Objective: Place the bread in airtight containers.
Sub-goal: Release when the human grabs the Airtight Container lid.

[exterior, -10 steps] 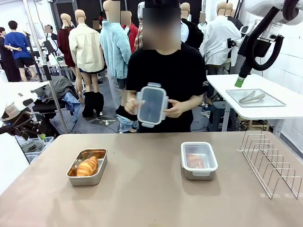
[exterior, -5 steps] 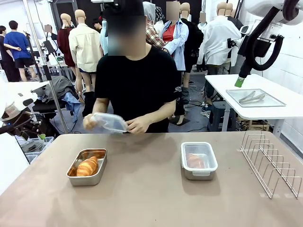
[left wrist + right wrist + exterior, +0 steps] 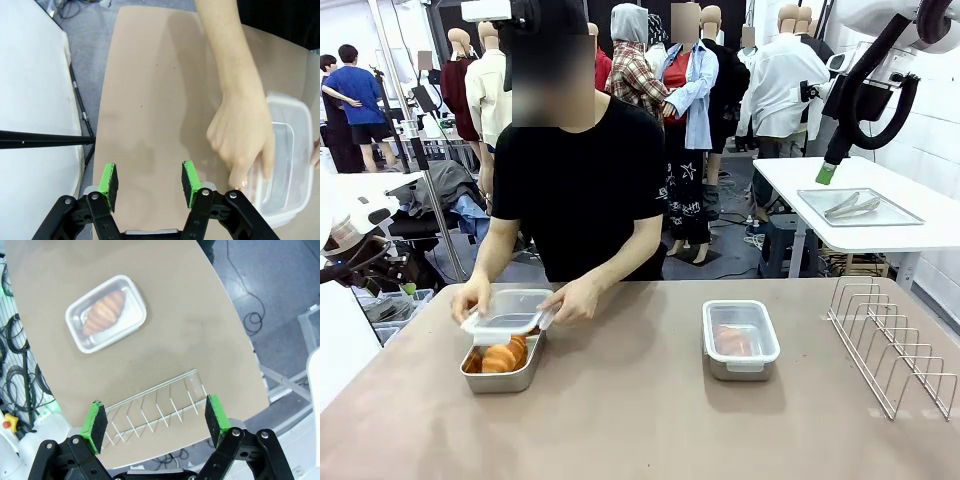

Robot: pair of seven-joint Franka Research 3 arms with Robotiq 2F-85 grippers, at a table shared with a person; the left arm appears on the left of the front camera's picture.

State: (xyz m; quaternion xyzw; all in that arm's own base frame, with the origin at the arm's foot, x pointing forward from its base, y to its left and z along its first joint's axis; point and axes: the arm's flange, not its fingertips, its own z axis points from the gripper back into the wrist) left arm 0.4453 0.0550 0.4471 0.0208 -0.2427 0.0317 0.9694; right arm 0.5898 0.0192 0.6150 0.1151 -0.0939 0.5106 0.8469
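Two hands (image 3: 520,300) hold a clear lid (image 3: 508,311) over the left container (image 3: 502,368) and its croissant (image 3: 498,356), while both grippers' fingers (image 3: 109,181) (image 3: 95,422) stand open, empty.

The person has stepped from behind the table's middle to its left end and bent forward. The clear lid (image 3: 507,311), a second ago held upright at chest height, then carried low to the side, is now held flat in both hands (image 3: 575,300) right over the left steel pan (image 3: 503,372), covering the far part of the croissant (image 3: 500,357) inside.
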